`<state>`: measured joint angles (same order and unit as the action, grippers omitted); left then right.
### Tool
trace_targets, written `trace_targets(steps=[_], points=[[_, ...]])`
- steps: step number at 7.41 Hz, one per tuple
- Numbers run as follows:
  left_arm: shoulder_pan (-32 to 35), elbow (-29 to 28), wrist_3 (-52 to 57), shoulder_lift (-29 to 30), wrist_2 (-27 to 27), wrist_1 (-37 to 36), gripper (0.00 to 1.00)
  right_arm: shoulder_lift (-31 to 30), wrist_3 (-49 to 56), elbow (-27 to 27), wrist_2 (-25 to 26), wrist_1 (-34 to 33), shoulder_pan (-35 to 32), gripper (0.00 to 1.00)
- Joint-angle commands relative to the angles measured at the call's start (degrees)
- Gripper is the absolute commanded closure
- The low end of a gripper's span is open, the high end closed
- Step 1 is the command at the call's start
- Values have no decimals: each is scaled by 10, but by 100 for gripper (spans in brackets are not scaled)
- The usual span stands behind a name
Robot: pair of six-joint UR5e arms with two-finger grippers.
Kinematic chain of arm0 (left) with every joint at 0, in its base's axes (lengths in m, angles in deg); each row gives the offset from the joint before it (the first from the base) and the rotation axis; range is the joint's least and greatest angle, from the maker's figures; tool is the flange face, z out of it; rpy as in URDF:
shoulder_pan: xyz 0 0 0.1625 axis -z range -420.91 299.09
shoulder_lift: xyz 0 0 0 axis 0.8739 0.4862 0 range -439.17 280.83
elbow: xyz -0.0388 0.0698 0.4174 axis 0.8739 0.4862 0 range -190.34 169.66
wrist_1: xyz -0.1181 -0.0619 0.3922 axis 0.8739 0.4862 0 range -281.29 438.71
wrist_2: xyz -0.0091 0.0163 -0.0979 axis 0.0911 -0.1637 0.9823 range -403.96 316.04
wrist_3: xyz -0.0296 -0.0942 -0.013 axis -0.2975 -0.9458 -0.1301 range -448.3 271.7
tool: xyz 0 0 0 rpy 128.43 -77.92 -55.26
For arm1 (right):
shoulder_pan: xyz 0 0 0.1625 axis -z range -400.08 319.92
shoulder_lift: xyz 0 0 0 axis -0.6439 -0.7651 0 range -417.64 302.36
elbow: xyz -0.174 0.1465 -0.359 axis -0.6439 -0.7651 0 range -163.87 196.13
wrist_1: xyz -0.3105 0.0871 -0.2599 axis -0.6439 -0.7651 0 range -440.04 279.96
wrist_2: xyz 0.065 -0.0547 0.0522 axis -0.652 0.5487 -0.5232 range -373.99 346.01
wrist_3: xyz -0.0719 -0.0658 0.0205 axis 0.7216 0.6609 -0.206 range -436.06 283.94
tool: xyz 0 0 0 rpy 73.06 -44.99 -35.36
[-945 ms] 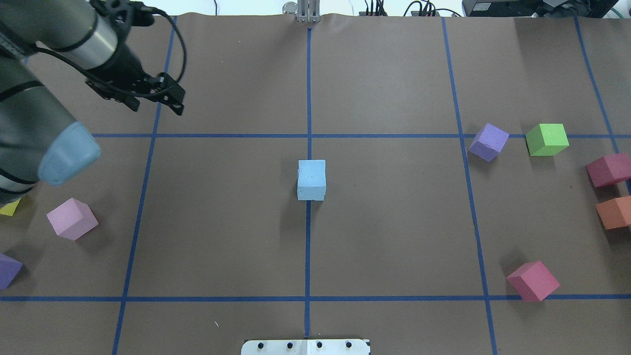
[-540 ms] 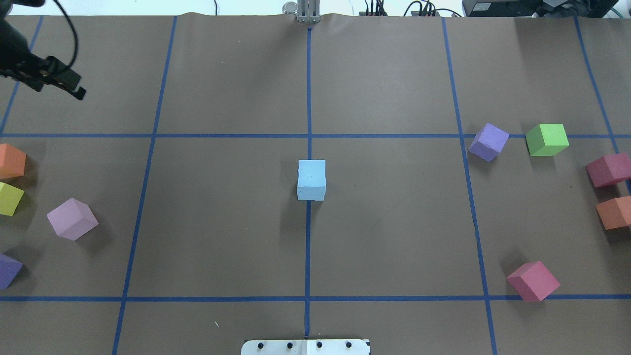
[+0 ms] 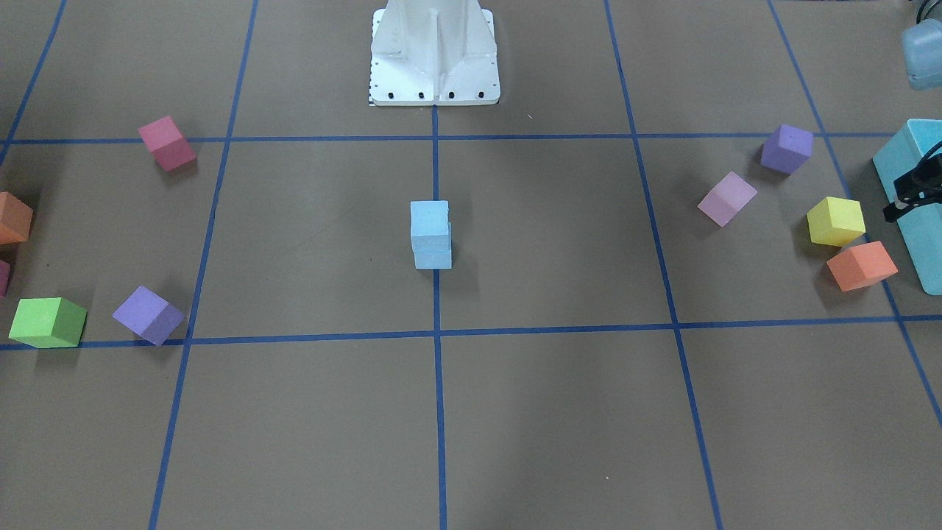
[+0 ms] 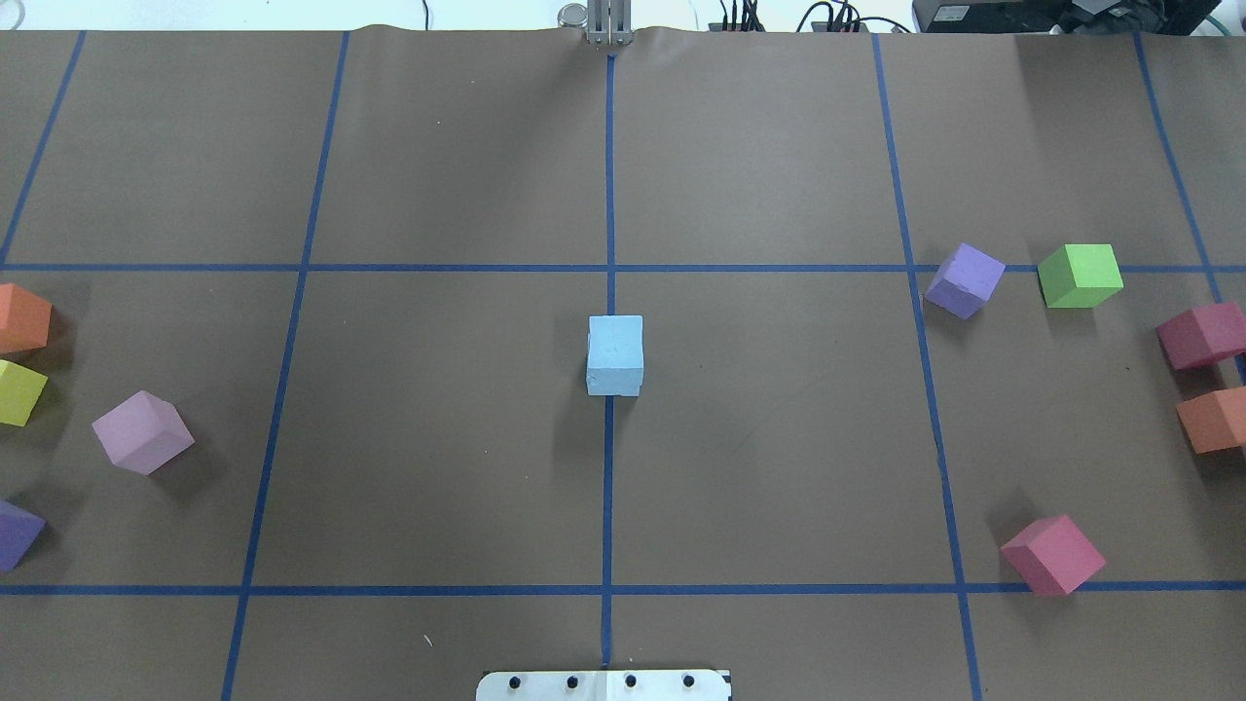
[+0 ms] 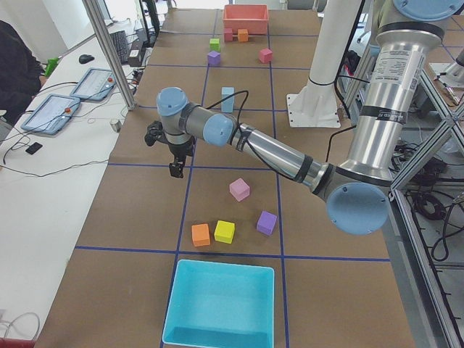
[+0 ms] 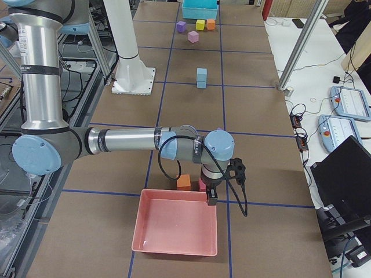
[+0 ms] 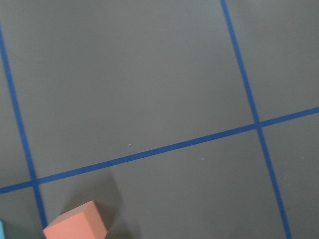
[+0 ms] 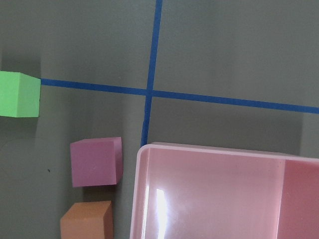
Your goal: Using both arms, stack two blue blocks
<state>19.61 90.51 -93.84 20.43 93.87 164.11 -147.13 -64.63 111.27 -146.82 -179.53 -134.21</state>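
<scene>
Since one cube sits squarely on the other, stack (front-facing view): the two small matte sky-blue foam cubes stand as one column on the centre blue tape line, nothing touching them; stacking is judged complete.
Left gripper (front-facing view): the black two-finger left gripper shows only as a sliver at the edge, in front of the turquoise plastic tray; its finger spread cannot be told.
Stack (overhead view): the sky-blue cubes are at table centre; no arm is in view.
Left side view: the left gripper hangs well apart from the stack.
Right side view: the black two-finger right gripper hangs at the pink plastic tray, well apart from the stack; its finger spread cannot be told.
Wrist views: neither shows the stack.
Remaining: judged nothing beyond parking the arms.
</scene>
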Motion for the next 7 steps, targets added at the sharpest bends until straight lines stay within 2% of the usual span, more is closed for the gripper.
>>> trace_targets(steps=[1, 3, 5, 7], points=[[42, -44, 63, -4, 2, -5, 2, 5, 0, -1, 0, 0, 0, 0], [56, -60, 83, -5, 2, -1, 2, 4, 9, -4, 3, 15, 0, 0], [64, -57, 83, -10, 2, 0, 2, 5, 6, -35, 2, 56, 1, 0], [70, -58, 84, -17, 2, -1, 2, 6, 10, -35, 2, 57, 1, 0]])
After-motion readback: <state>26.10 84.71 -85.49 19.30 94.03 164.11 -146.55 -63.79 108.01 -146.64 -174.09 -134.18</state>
